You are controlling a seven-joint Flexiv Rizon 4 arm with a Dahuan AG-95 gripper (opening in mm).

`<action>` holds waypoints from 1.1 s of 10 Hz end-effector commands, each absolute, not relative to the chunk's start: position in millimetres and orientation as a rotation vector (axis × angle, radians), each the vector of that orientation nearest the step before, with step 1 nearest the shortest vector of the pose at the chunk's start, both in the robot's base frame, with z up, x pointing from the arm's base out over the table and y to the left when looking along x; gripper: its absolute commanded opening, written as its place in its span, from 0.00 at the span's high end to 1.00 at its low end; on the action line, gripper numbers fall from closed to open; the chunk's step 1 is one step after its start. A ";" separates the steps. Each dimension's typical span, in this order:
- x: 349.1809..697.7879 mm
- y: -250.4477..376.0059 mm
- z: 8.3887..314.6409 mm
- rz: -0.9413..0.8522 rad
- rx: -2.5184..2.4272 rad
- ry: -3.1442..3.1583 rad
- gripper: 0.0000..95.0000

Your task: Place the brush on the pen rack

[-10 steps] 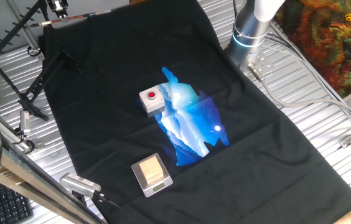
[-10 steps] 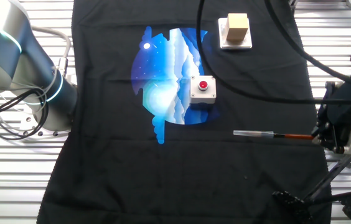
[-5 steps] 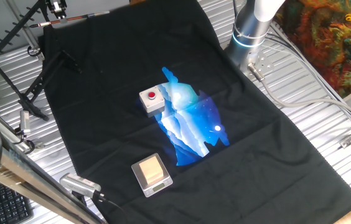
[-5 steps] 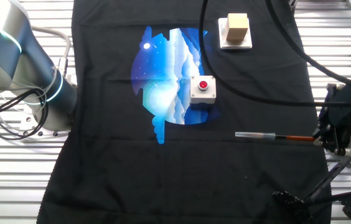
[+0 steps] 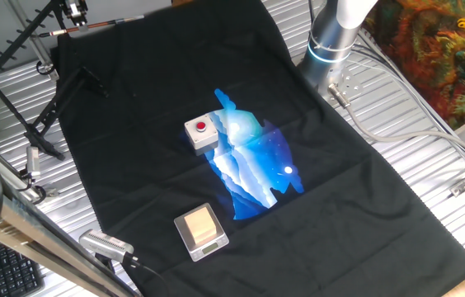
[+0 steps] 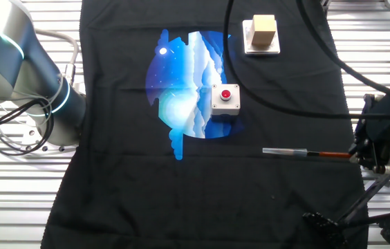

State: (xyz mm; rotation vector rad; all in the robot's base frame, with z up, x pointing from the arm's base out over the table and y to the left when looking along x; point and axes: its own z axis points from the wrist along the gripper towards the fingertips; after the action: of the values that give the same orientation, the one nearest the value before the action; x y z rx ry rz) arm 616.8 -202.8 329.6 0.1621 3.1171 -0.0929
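Note:
My gripper (image 6: pixel 354 153) is at the right edge of the black cloth and is shut on the reddish-brown end of the brush (image 6: pixel 305 152). The brush is held level well above the cloth, its pale tip pointing toward the cloth's middle. In one fixed view the gripper (image 5: pixel 72 23) is at the top left, with the brush (image 5: pixel 100 24) sticking out to the right. The pen rack (image 5: pixel 10 49) is a black toothed bar slanting up beside and below the gripper. Its splayed legs (image 6: pixel 364 199) show below the gripper in the other view.
A grey box with a red button (image 6: pixel 225 97) stands mid-cloth on a blue print. A wooden block on a small white scale (image 6: pixel 263 32) stands at the cloth's far end. The arm's base (image 6: pixel 39 83) is at the left, and black cables (image 6: pixel 285 107) arc over the cloth.
The gripper and brush have shifted slightly to the right in the other fixed view, toward the rack side. Nothing else has moved, except a black cable over the cloth, which has shifted slightly.

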 end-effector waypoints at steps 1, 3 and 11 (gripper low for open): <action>617.2 -202.4 329.9 -0.098 0.162 3.116 1.00; 617.1 -202.3 330.0 -0.112 0.163 3.118 1.00; 615.8 -201.3 331.8 -0.118 0.161 3.121 1.00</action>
State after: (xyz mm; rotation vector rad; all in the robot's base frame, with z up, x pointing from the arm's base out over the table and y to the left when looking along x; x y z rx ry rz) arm 615.6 -201.1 331.6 0.1612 3.1211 -0.1186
